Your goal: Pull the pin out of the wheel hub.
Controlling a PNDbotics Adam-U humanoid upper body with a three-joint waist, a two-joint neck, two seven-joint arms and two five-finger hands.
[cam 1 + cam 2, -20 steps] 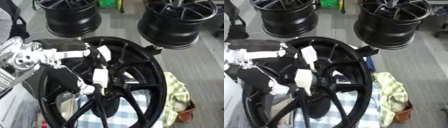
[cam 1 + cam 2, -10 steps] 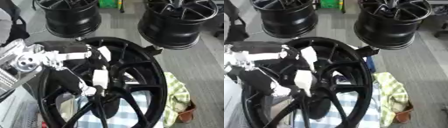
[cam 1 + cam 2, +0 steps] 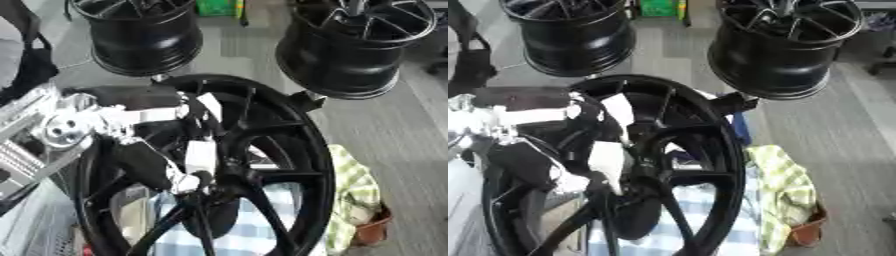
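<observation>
The left robot hand (image 3: 171,165) reaches into the large black spoked metal wheel hub (image 3: 297,150). Its fingers curl at the centre; whether they hold anything I cannot tell.

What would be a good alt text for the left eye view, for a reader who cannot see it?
The robot's left hand reaches over a large black wheel, its fingers curled at the hub in the middle of the spokes. Two more black wheels are held up behind, above the grey floor, and a green checked cloth lies to the right.
</observation>
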